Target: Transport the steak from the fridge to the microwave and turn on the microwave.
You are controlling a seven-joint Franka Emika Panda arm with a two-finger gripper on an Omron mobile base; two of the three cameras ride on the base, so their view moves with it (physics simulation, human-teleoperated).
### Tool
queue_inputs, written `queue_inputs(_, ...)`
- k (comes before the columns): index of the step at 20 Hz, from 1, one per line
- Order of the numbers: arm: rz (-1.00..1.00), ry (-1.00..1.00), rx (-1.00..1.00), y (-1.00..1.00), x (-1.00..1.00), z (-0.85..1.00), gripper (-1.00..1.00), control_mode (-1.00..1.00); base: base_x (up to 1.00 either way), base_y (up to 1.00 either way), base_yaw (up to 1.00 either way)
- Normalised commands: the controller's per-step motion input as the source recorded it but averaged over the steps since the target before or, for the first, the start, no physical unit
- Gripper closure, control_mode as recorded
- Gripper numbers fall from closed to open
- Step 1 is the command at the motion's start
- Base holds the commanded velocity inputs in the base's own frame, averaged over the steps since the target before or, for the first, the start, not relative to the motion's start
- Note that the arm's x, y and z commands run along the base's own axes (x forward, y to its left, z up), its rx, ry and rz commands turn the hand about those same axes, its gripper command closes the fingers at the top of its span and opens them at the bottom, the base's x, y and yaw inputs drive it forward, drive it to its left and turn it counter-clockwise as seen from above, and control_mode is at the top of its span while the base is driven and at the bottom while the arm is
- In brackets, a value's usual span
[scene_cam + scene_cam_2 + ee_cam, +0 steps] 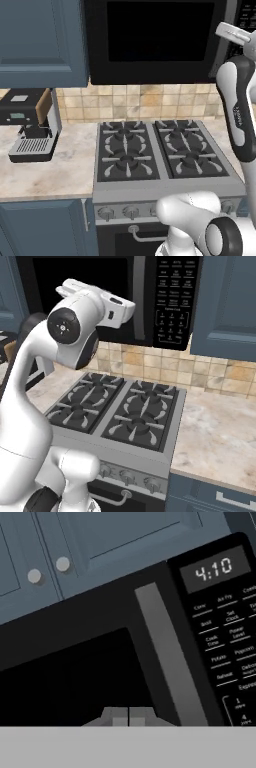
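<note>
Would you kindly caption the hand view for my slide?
Shut gripper faces the closed microwave door beside its handle.

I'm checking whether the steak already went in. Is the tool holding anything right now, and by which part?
Nothing is held. The tool is shut with its tips pressed together and nothing between them, raised in front of the closed microwave.

Marble counter (60, 165) — coffee machine (31, 125)
</note>
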Motion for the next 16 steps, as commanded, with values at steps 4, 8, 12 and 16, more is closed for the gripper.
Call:
queue_inputs(4,0.0,0.0,0.15,-0.11,-0.26,0.0,1.0,-1.0,0.0,0.0,0.0)
queue_inputs(8,0.0,0.0,0.19,-0.12,-0.33,0.0,1.0,-1.0,0.0,0.0,0.0)
queue_inputs(12,0.0,0.05,0.27,-0.28,-0.1,0.0,1.0,-1.0,0.0,0.0,0.0)
queue_inputs(16,0.0,0.1,0.29,-0.38,0.0,0.0,1.0,-1.0,0.0,0.0,0.0)
